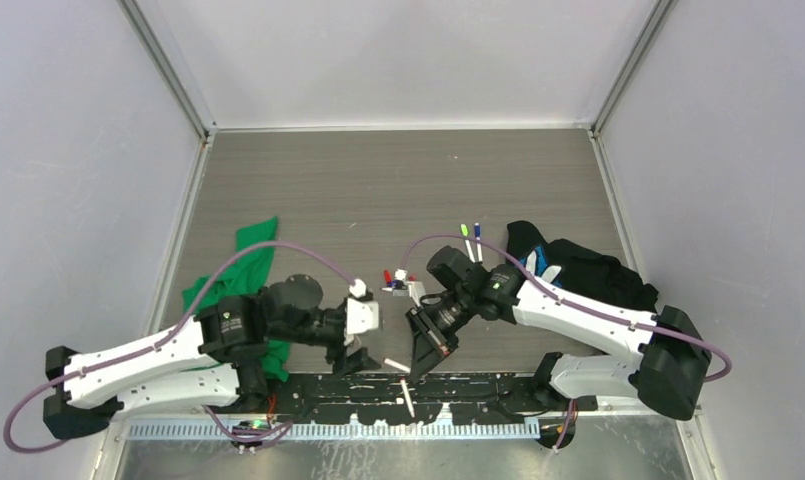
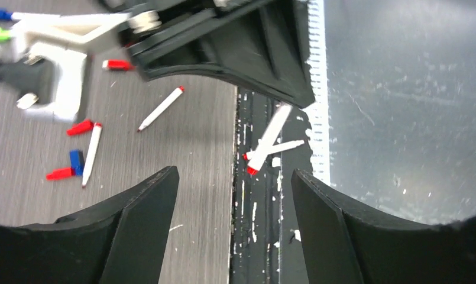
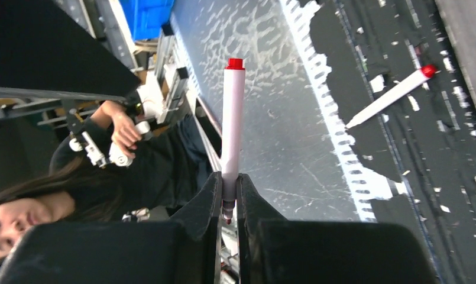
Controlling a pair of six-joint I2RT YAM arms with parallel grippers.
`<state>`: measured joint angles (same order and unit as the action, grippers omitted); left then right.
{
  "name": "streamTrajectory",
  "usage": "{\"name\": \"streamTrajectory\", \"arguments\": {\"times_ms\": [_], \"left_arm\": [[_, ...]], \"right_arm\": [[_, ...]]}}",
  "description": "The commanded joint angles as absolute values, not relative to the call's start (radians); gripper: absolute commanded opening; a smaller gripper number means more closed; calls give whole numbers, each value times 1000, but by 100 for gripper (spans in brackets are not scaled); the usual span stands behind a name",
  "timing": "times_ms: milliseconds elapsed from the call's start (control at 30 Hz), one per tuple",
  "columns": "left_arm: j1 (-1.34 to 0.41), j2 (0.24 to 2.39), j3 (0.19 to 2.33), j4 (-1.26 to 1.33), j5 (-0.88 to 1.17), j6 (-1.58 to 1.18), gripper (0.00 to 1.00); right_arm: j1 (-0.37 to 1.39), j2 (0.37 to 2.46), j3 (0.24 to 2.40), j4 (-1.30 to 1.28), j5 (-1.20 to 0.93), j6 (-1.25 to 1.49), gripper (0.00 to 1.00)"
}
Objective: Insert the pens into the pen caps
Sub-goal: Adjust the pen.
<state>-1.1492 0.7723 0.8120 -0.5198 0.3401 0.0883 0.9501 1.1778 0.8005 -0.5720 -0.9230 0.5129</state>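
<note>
My right gripper (image 3: 228, 176) is shut on a white pen (image 3: 232, 118). Its writing tip sits between the fingers and its red end points away, out over the black strip at the table's near edge. A second red-ended pen (image 3: 389, 97) lies on that strip. My left gripper (image 2: 234, 171) is open with nothing between its fingers, hovering over the table edge just left of the right gripper (image 1: 419, 368). Two more pens (image 2: 161, 108) (image 2: 92, 152) lie on the wood. Among them are red pen caps (image 2: 80, 127) (image 2: 60, 173) and a blue pen cap (image 2: 77, 161).
A green cloth (image 1: 240, 270) lies at the left and a black cloth (image 1: 578, 265) at the right. Two capped pens, one green (image 1: 466, 236) and one blue (image 1: 477, 236), rest behind the right arm. A metal ledge (image 2: 401, 106) runs beyond the black strip.
</note>
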Motion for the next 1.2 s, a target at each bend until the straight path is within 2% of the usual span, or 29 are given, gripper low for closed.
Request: {"name": "streamTrajectory", "arguments": {"times_ms": [0,133,333,433,600,833,900,1033,1067,1100,1167], "left_arm": [[-1314,786,797,-445,195,263,70],[-1447,841,805,-432,76,322,66],[-1516,954,836,-434,17,382,61],[-1558,995,851,-418,-18,397,53],[-1574,1024,861,-399,-59,410,36],[-1574,1045,860,-380,-34,388,31],[-1574,1053,862,-387,-30,386,25],[-1575,1058,866,-404,-34,384,3],[-1575,1056,865,-406,-40,383,1],[-1575,1053,864,-410,-52,379,0],[-1574,1047,863,-423,-87,363,0]], "right_arm": [[955,1198,852,-593,-1071,499,1],[956,1224,867,-592,-1089,499,1],[955,1253,878,-579,-1093,498,1],[955,1269,874,-560,-1097,506,1],[955,1282,869,-543,-1100,517,1],[955,1297,865,-543,-1100,518,1],[956,1299,866,-543,-1103,518,1],[956,1299,873,-546,-1095,523,1],[952,1297,877,-550,-1081,523,1],[946,1295,885,-557,-1063,522,5],[911,1285,910,-598,-1014,489,24]]}}
